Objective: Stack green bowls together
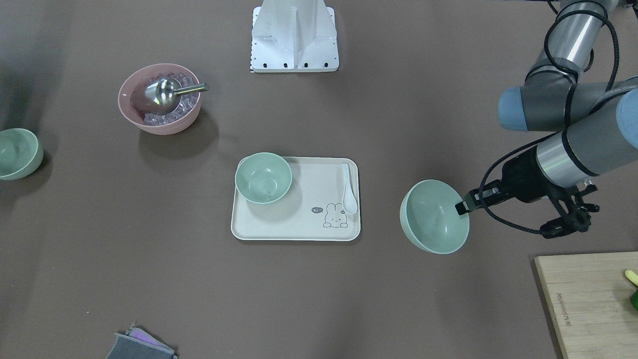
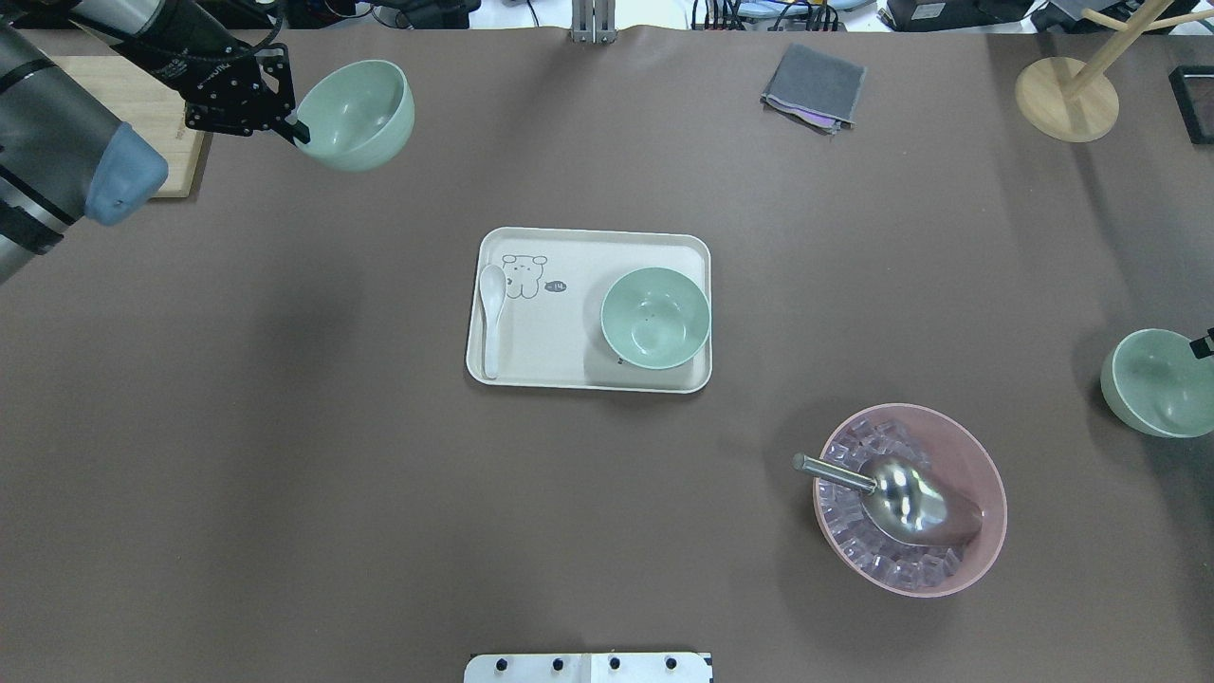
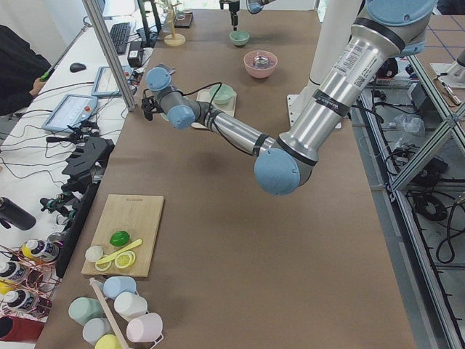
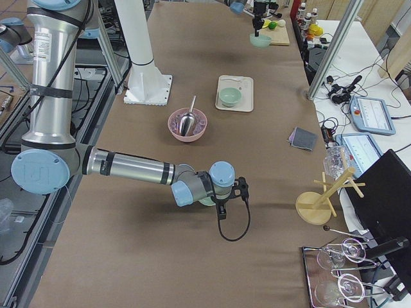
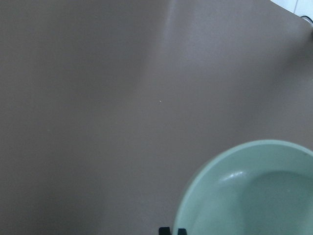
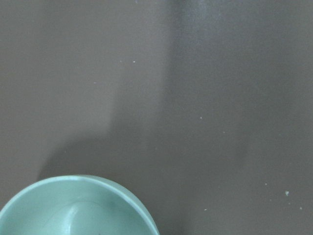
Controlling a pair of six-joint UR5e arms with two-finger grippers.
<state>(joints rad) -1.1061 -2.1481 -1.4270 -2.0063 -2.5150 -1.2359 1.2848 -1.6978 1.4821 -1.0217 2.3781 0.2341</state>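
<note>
Your left hand (image 2: 302, 133) clamps the rim of a tilted green bowl (image 2: 365, 114). The bowl on the tray (image 2: 654, 318) lies to its right, nearer the robot's base (image 2: 588, 667).

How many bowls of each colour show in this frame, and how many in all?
Green bowls: 3 (one in the left gripper at, one on the tray at, one on the robot's right side at)
Pink bowls: 1
Total: 4 bowls
</note>
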